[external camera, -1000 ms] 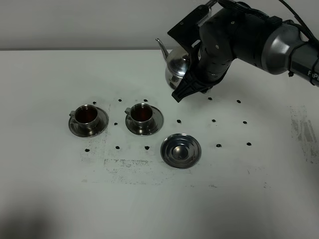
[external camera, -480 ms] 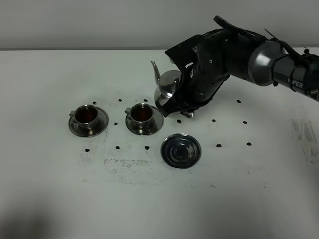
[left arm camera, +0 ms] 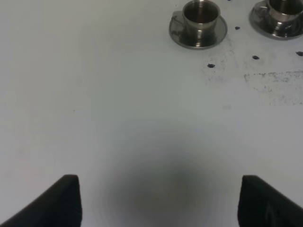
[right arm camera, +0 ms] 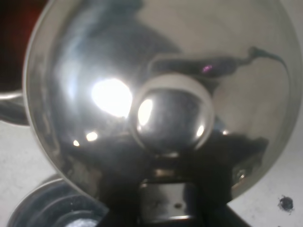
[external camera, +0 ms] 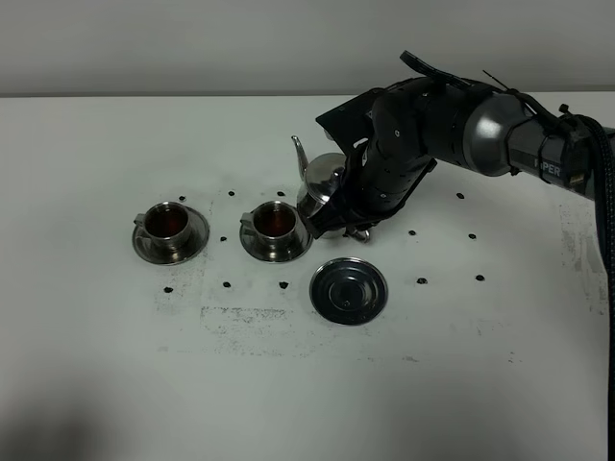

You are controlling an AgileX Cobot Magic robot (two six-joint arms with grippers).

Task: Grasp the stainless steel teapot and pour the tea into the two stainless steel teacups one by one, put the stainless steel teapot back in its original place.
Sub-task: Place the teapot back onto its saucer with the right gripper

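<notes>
The stainless steel teapot (external camera: 322, 181) hangs low over the table, spout up and to the left, just right of the nearer teacup and behind the empty round saucer (external camera: 349, 290). My right gripper (external camera: 354, 229) is shut on the pot's handle side. The right wrist view is filled by the domed lid and its knob (right arm camera: 170, 113), with the saucer's rim (right arm camera: 45, 208) at one corner. Both teacups (external camera: 170, 223) (external camera: 275, 221) stand on their saucers with dark tea inside. In the left wrist view my left gripper (left arm camera: 161, 203) is open over bare table, with the cups (left arm camera: 200, 14) (left arm camera: 282, 8) far ahead.
Small black dots (external camera: 422, 280) mark a grid on the white table (external camera: 96, 365). A scuffed, speckled patch (external camera: 240, 317) lies in front of the cups. The bulky right arm (external camera: 461, 115) stretches in from the right, over the back of the table.
My right arm has come down and shifted left and forward with the teapot, from high at the back to low beside the right cup. Cups and saucer have not moved.
</notes>
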